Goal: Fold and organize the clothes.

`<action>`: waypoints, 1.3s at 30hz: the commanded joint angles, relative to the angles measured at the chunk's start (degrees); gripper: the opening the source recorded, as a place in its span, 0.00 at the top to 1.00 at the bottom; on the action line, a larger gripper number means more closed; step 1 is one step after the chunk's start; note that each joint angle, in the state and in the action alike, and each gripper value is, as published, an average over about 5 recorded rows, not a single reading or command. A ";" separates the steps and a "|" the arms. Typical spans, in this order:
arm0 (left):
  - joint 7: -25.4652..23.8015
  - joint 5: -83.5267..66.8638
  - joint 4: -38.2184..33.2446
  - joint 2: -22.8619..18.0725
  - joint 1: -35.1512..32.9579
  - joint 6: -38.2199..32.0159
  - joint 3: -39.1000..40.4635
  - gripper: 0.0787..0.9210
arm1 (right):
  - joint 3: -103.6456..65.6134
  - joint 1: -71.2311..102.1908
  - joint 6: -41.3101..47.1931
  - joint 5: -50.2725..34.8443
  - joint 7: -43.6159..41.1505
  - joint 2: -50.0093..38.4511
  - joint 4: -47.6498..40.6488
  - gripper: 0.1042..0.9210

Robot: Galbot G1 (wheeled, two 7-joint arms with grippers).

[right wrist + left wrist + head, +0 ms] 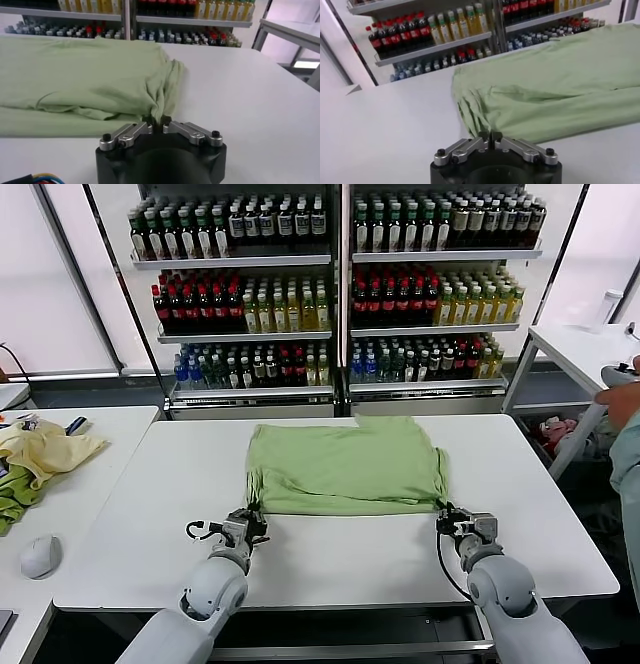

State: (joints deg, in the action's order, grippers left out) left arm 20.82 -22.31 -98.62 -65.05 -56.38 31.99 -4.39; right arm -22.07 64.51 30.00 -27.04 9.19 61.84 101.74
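Note:
The light green shirt (345, 466) lies flat on the white table (330, 559), back side up, so its print and collar are hidden. My left gripper (250, 521) sits at the shirt's near left corner, shut on the bunched cloth there. In the left wrist view the gripper (490, 136) pinches the edge of the shirt (555, 80). My right gripper (447, 514) sits at the near right corner, shut on it. In the right wrist view the gripper (158, 120) holds a fold of the shirt (85, 75) between its fingers.
A pale yellow cloth (45, 449), a darker green cloth (15, 494) and a white mouse (40, 556) lie on the left side table. Bottle shelves (340, 294) stand behind the table. A person (625, 444) stands at the right, by another white table (580, 349).

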 commanded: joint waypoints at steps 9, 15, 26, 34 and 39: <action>-0.19 0.11 -27.10 2.87 -26.44 0.65 -7.41 0.97 | -11.00 23.10 -0.88 5.60 -1.12 -1.62 21.69 0.92; -0.22 1.85 -31.28 2.32 -33.51 1.09 -9.56 0.97 | -13.48 29.15 -0.37 9.56 -2.40 -0.01 25.50 0.92; -0.72 5.55 -33.23 2.20 -36.56 1.30 -11.41 0.90 | -14.41 33.09 -0.41 13.93 -2.84 0.30 29.76 0.71; -0.33 4.82 -31.97 3.12 -32.51 0.49 -13.50 0.63 | -12.58 24.47 -2.97 10.66 0.63 -1.35 28.91 0.43; 0.10 1.36 -25.27 4.21 -23.69 -0.90 -13.02 0.46 | -6.16 10.24 -2.12 8.39 2.15 -3.01 20.54 0.26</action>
State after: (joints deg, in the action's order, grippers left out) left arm 20.63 -18.31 -129.31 -61.77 -88.00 32.37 -16.78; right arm -33.00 86.98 28.53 -17.16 9.59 60.07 127.64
